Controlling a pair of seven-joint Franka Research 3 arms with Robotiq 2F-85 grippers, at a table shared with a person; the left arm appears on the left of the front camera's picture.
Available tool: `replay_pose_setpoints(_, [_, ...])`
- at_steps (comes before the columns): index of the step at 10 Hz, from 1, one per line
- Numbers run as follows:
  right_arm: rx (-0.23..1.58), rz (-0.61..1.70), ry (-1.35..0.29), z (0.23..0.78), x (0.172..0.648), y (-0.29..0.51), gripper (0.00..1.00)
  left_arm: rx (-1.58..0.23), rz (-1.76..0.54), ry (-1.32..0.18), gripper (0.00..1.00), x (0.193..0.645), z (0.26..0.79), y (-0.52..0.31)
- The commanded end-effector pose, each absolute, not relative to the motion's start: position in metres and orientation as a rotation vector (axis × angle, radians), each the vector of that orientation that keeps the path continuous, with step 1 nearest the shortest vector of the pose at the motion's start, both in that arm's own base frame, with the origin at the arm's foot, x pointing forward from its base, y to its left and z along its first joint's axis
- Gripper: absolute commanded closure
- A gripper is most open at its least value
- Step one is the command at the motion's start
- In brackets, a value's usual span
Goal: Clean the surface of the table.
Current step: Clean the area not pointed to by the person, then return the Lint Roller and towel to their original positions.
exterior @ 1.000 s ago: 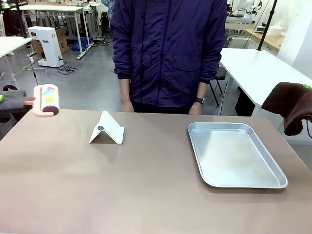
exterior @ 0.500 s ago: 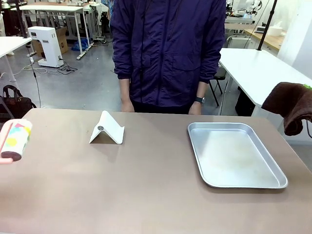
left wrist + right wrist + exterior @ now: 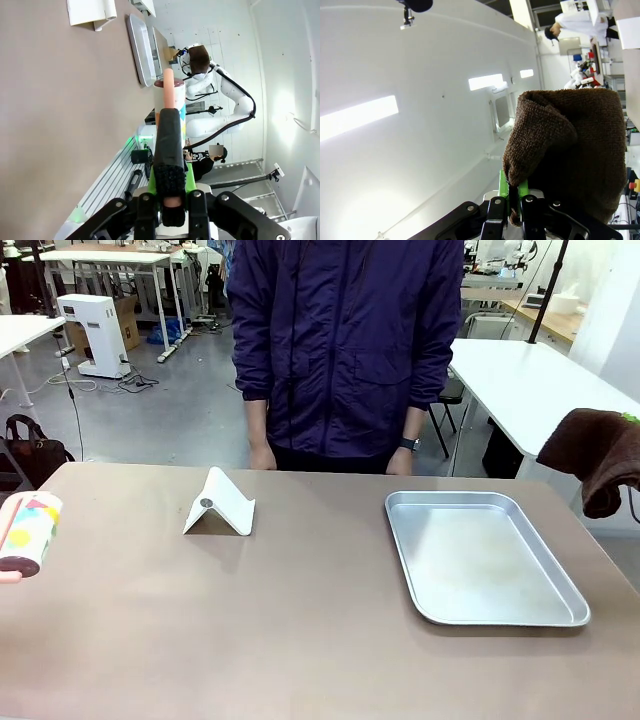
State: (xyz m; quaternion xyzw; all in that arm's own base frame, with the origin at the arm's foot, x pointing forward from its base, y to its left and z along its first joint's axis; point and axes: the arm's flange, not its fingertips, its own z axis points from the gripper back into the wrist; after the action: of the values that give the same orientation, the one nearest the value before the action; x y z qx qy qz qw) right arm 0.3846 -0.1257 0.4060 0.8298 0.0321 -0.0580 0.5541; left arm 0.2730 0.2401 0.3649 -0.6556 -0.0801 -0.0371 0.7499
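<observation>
Workshop surroundings with white-topped tables and an open floor were visible behind the person (image 3: 345,350) standing at the far side. The table (image 3: 300,660), a wide tan-topped surface, occupied the foreground of the front view and ran along the left side of the left wrist view.

The left tool (image 3: 169,197) was closed tightly on the black-wrapped handle of a lint roller (image 3: 28,535), whose multicoloured drum was held raised at the table's left edge. There was no contact between drum and surface. The right tool (image 3: 516,202) was closed on a brown towel (image 3: 598,455), which was held raised beyond the table's right edge, well apart from the surface.

The step in hand was judged to be the approach of the roller for a first cleaning pass. For the next move, the drum would need to be laid with its axis parallel to the surface, pressed lightly, and drawn across in straight strokes.

Two items were noted in the path: a white folded stand (image 3: 220,505) towards the far left of centre, and a silver metal tray (image 3: 505,621) on the right half. Both would need to be skirted or removed. The person's hands (image 3: 262,457) hung just beyond the far edge and were to be kept clear of.
</observation>
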Motion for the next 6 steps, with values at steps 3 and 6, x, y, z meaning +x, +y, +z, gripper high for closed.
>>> replay_pose_setpoints(3, [1.972, -0.135, 0.061, 0.4098, 0.3869, -0.1262, 1.00, -1.429, -0.082, -0.177, 0.78, 0.2721, 0.3697, 0.2368])
replay_pose_setpoints(6, [1.972, -0.135, 0.061, 0.4098, 0.3869, -0.1262, 1.00, -1.429, -0.082, -0.177, 0.78, 0.2721, 0.3697, 0.2368])
